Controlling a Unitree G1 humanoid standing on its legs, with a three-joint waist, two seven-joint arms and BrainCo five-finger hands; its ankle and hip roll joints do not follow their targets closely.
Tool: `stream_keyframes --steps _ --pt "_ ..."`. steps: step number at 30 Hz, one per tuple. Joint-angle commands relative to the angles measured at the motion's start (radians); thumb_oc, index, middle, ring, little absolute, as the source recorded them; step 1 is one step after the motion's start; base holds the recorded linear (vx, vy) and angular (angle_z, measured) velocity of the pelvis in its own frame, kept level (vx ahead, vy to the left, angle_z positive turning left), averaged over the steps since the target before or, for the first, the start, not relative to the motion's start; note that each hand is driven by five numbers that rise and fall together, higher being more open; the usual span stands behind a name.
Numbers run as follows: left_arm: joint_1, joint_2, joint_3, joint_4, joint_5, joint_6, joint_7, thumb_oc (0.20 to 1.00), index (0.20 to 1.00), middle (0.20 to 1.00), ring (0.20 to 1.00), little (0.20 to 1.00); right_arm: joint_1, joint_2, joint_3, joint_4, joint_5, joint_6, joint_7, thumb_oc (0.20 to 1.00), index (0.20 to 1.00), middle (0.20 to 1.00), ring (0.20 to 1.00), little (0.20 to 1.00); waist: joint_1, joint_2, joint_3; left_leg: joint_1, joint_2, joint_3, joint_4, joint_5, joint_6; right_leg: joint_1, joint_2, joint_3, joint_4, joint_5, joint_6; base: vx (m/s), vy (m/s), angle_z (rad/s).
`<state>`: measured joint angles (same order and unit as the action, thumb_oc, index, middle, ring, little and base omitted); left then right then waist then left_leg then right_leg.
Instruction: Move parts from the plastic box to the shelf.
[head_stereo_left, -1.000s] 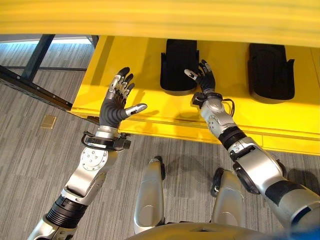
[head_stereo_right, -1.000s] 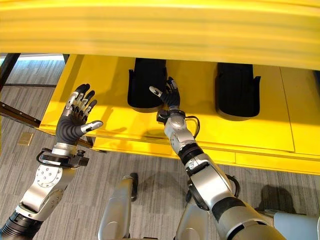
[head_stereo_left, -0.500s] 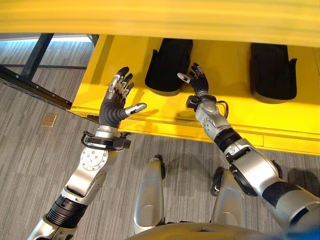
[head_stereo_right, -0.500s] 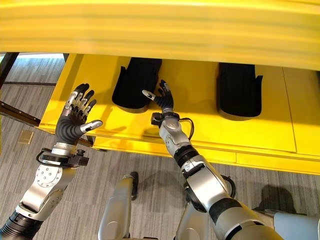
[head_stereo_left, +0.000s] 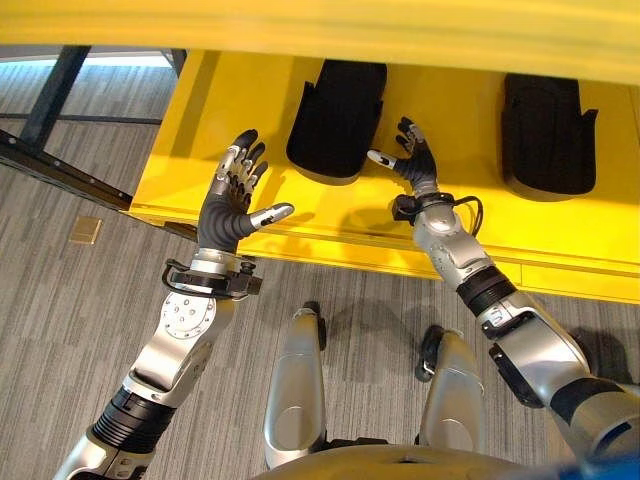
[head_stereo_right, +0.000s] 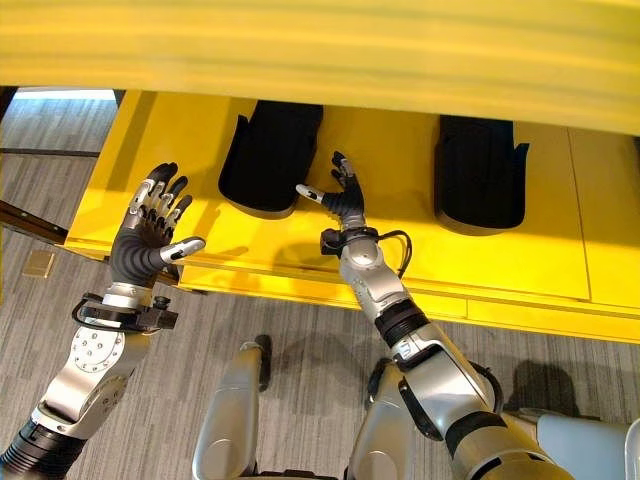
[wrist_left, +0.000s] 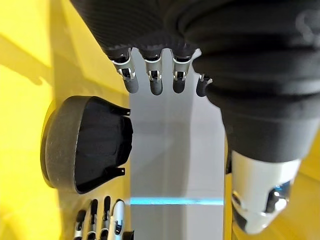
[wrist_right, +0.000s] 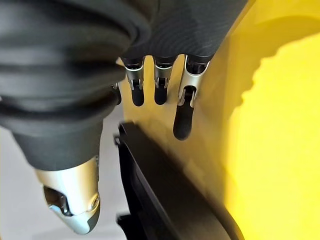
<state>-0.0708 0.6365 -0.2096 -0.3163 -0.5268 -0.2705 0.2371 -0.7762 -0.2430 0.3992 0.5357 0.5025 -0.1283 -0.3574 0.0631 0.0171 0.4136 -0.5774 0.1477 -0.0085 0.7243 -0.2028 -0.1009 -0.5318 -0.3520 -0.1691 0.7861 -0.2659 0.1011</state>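
Two black parts lie on the yellow shelf (head_stereo_left: 250, 110), bearing no legible writing, their far ends cut off by the yellow board above. The left hand (head_stereo_left: 232, 195) hovers with fingers spread and empty beside the left part (head_stereo_left: 335, 120). The right hand (head_stereo_left: 412, 165), fingers straight and released, is just right of it, the right part (head_stereo_left: 545, 135) well apart.

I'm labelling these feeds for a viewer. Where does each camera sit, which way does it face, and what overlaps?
Left eye view: on the head, looking down at the yellow shelf; both arms, left robot hand and right robot hand open.
Right eye view: beside it, same scene; the nearer black part and the farther black part lie on the shelf.
Left wrist view: along the left robot hand's fingers toward the nearer part.
Right wrist view: along the right robot hand's fingers, close over that part.
Shared: every view shows the nearer part.
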Motion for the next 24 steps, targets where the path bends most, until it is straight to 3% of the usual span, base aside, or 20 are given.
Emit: stream_keyframes --steps 1,8,18,24 --pt "-0.019 -0.001 0.031 -0.094 0.026 -0.048 -0.019 1.000 1.000 1.000 1.000 1.000 0.002 0.000 -0.060 -0.076 -0.059 -0.050 -0.013 1.000 1.000 1.000 1.000 1.000 -0.003 -0.010 0.002 0.012 -0.003 -0.005 -0.033 0.010 0.050 0.029 -0.003 0.049 -0.068 0.048 0.019 0.00 0.000 0.00" --pt "0.000 -0.011 0.085 -0.067 0.075 -0.043 0.007 1.000 1.000 1.000 1.000 1.000 0.102 -0.036 -0.080 -0.268 -0.088 -0.064 0.012 1.000 1.000 1.000 1.000 1.000 -0.026 -0.021 0.001 0.025 0.006 0.001 -0.032 0.008 0.045 0.031 0.003 0.055 -0.065 0.040 0.017 0.00 -0.008 -0.02" --pt "0.059 -0.049 0.301 -0.023 0.180 -0.069 0.130 1.000 1.000 1.000 1.000 1.000 0.277 -0.053 -0.081 -0.527 -0.011 -0.107 0.112 1.000 1.000 1.000 1.000 1.000 -0.034 -0.029 0.003 0.021 0.010 -0.001 -0.032 0.012 0.040 0.031 0.002 0.051 -0.059 0.037 0.017 0.00 -0.005 -0.02" --pt "0.037 -0.058 0.366 0.029 0.232 -0.068 0.176 1.000 1.000 1.000 1.000 1.000 0.342 -0.076 -0.070 -0.627 0.041 -0.120 0.170 1.000 1.000 1.000 1.000 1.000 -0.042 -0.042 0.000 0.014 0.012 0.001 -0.035 0.018 0.038 0.024 0.003 0.053 -0.067 0.046 0.016 0.00 0.000 0.00"
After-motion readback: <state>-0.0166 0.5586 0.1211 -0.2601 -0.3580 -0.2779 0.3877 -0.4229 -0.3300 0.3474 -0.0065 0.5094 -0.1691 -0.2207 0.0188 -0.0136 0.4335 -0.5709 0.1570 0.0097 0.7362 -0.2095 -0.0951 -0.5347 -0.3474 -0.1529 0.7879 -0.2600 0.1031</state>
